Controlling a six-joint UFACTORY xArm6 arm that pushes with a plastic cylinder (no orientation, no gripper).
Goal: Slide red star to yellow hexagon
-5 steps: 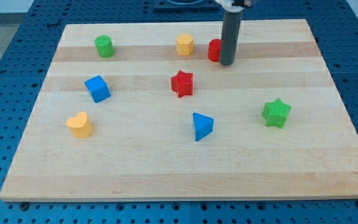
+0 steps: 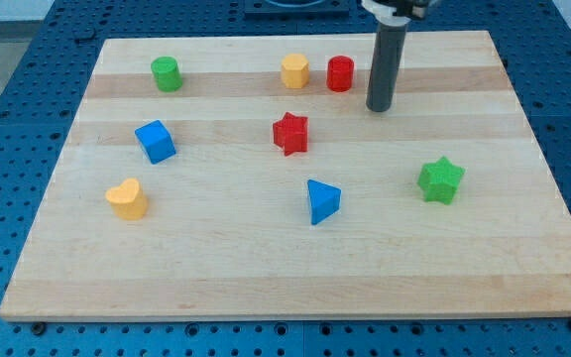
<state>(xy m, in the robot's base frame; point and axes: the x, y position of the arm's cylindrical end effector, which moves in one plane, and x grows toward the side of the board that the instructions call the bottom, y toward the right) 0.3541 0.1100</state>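
The red star point(image 2: 290, 133) lies near the middle of the wooden board point(image 2: 484, 258). The yellow hexagon point(image 2: 295, 71) stands above it near the view's top. My tip point(image 2: 380, 107) is on the board to the right of and above the red star, well apart from it. It is also right of a red cylinder point(image 2: 340, 74), which sits just right of the yellow hexagon.
A green cylinder point(image 2: 166, 73) is at the top left. A blue cube point(image 2: 156, 141) and a yellow heart point(image 2: 127, 198) are on the left. A blue triangular block point(image 2: 322, 201) lies below the red star. A green star point(image 2: 441, 180) is at the right.
My tip has moved to the right and slightly down, away from the red cylinder, which now shows in full. The red cylinder has moved slightly up the board and a little to the left; no other block has moved.
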